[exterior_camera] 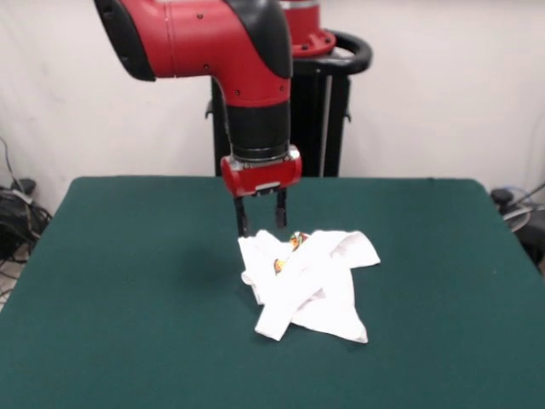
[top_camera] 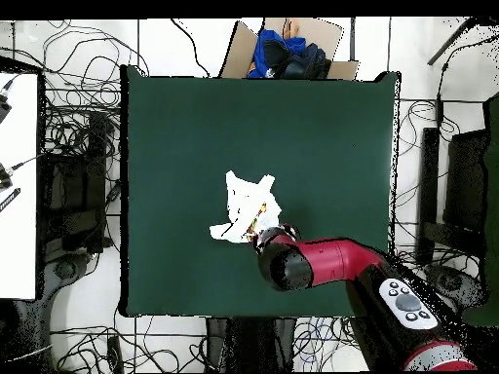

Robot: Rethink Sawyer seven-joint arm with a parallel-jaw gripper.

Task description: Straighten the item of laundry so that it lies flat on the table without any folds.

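The shirt lies crumpled mid-table, white side out, folds crossed over one another, a scrap of print showing. My gripper hangs just above its far edge, fingers apart and empty; I judge one outer layer should be pinched and drawn outward. Nothing blocks me; a box of clothes sits off-table.

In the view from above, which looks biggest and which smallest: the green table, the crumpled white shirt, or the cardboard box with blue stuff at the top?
Largest to smallest in the overhead view:
1. The table, by far.
2. The cardboard box.
3. The shirt, crumpled.

The box looks clearly bigger than the shirt, so that order is sure.
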